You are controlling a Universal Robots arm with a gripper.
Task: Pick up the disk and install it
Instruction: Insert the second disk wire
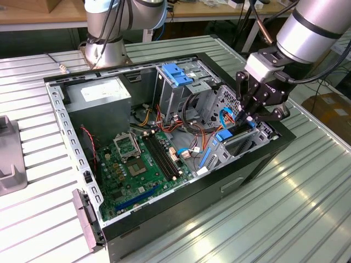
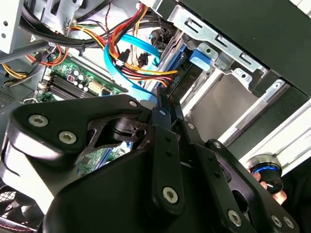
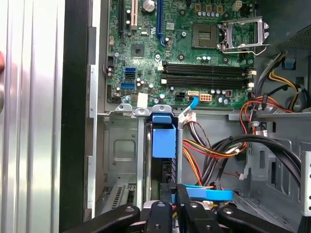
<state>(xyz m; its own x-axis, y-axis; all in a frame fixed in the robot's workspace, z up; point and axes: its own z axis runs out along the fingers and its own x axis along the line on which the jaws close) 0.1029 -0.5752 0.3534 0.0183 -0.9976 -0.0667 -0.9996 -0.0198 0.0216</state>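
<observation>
Install step: gripper [image 1: 248, 118] sits low over the case's drive cage [image 1: 241, 139], jaws pressed together. Disk [image 3: 164, 141] stands edge-up in the bay slot, apparently seated. Next move needs a straight retreat clear of the cables [image 3: 233, 145].

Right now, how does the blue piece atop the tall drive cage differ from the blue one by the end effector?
The blue piece atop the cage lies high and flat, apart from the end effector; the lower blue piece sits in the bay just beside it. The upper looks wider, the lower narrower. Both are bright blue plastic.
</observation>
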